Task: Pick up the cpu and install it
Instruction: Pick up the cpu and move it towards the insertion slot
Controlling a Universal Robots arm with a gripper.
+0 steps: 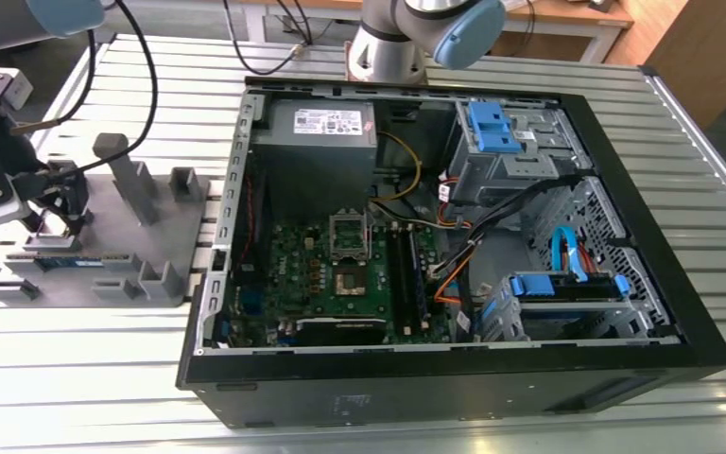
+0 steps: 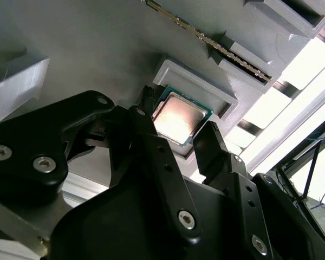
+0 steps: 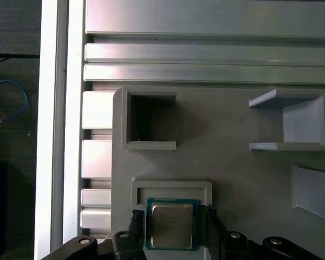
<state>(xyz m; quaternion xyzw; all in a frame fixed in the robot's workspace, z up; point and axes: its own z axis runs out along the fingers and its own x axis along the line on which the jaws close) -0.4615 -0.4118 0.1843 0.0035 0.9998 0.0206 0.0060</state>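
Silver cpu [image 3: 171,225] sits in its tray [image 3: 238,173] pocket; gripper [image 3: 172,215] straddles it, jaws slightly apart: pickup likely needs square closing.

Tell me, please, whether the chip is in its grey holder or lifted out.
In the holder: in both wrist views the chip lies flat inside the holder's raised rim, with the gripper straddling it.

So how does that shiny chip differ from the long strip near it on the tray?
The cpu is square with a shiny metal top; the stick is long and narrow. The cpu lies flat in a shallow pocket; the stick seems to stand on edge across holders. The gripper is at the cpu, away from the stick. Both rest on the grey tray.
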